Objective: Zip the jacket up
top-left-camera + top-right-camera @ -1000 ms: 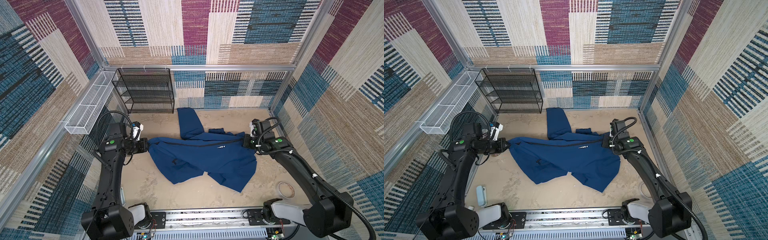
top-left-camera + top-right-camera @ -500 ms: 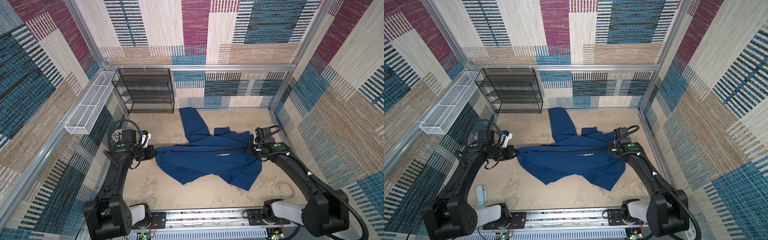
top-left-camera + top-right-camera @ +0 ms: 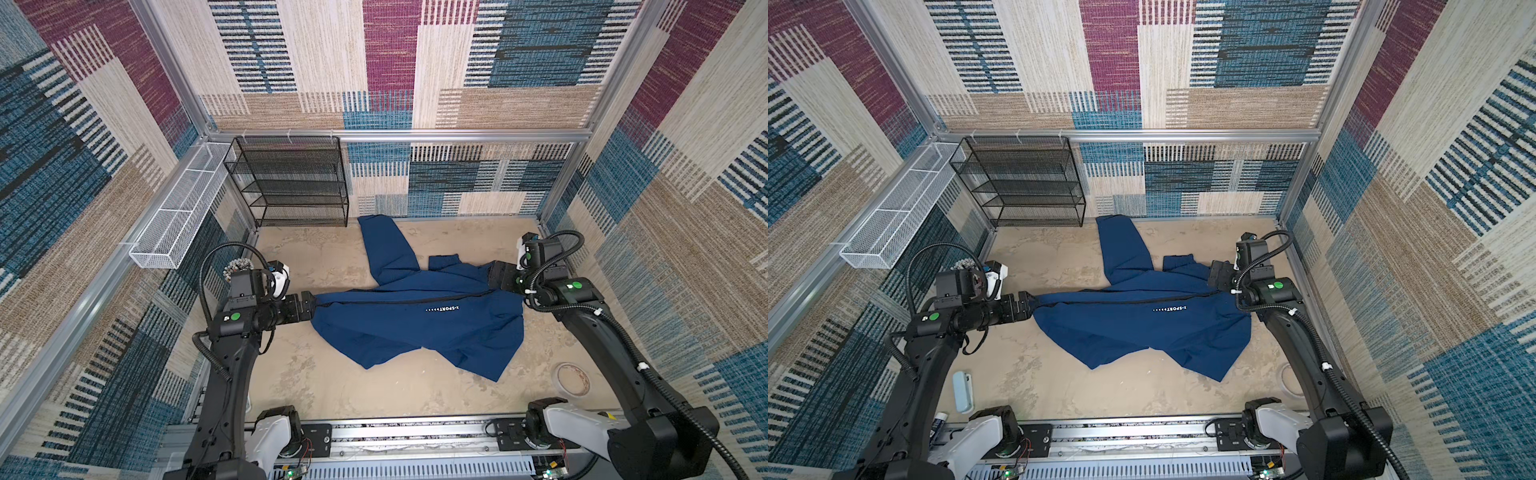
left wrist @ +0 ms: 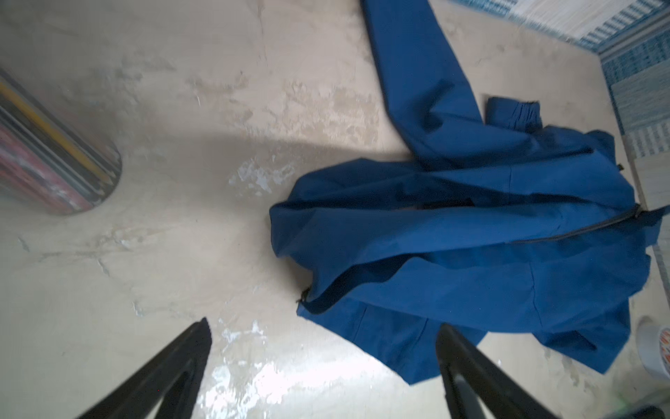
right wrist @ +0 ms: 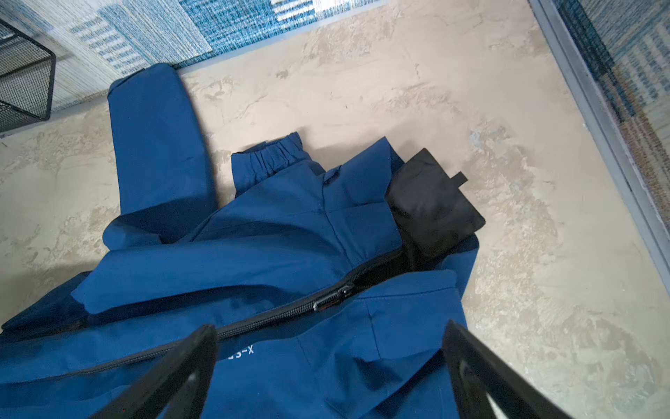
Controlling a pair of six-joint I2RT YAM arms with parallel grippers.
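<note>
The navy jacket [image 3: 415, 328] lay stretched across the middle of the bench [image 3: 332, 390], its hem [image 4: 284, 232] toward the left fingers [image 4: 197, 344] and its collar [image 5: 431, 206] toward the right fingers [image 5: 203, 352]. Both pairs were spread wide and held nothing. The zipper slider [image 5: 331, 301] sat just short of the black-lined collar. Closing that last stretch looked to call for pinning the hem, nipping the small pull squarely and drawing straight along a taut track.

The jacket [image 3: 395, 328] is smooth matt cloth; the table [image 3: 332, 395] mottled, faintly glossy.
</note>
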